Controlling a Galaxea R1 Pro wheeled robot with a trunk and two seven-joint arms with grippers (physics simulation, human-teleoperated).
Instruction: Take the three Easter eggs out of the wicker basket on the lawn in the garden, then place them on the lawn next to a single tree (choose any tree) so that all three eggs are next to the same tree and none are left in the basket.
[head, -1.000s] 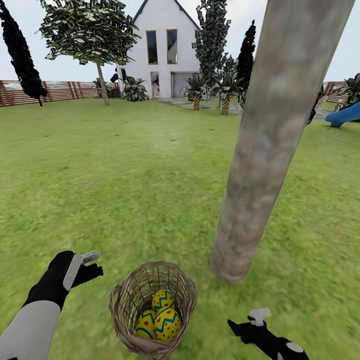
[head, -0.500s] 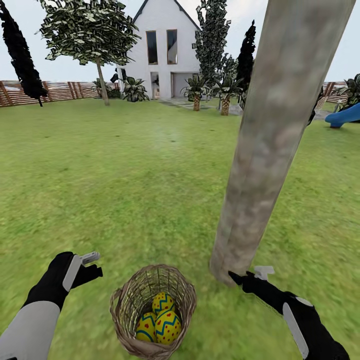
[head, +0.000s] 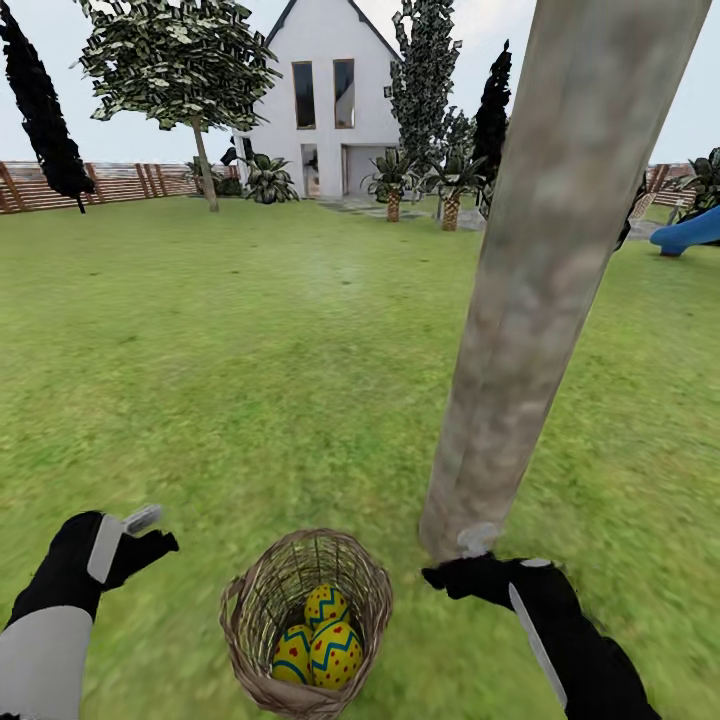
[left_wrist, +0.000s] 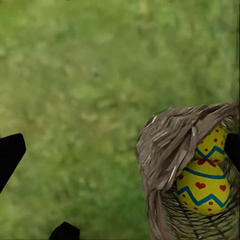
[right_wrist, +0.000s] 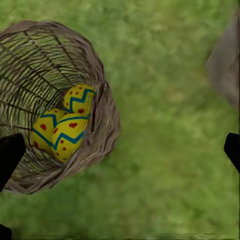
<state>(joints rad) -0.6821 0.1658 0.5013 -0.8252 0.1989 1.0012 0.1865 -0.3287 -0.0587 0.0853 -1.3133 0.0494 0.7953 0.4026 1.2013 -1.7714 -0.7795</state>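
The basket (head: 306, 620) stands on the lawn (head: 250, 350) close in front of the robot, just beside the foot of the thick grey-beige tree (head: 545, 270). All three eggs (head: 318, 640) lie inside it, packed against one another at the bottom. They are bright yellow with blue zigzag bands and small red marks. The basket is brown open twig weave, wider at the rim than at the base, with a small loop at the rim on the left.

The left hand (head: 135, 535) hangs over the grass to the left of the basket, apart from it; the right hand (head: 450, 565) sits between the basket and the tree's base, near the trunk. Both hold nothing, and each wrist camera shows dark fingertips far apart at the picture's edges, so both hands are spread wide.

The right wrist camera looks straight down into the basket (right_wrist: 55, 100), showing the eggs (right_wrist: 65, 127) through the open mouth and red heart-shaped marks. The left wrist camera catches the basket's rim (left_wrist: 170, 145) from the side with two eggs (left_wrist: 202, 187) visible. The head camera alone takes in the white house (head: 330, 90), the wooden fence (head: 110, 182) and a blue slide (head: 690, 228).
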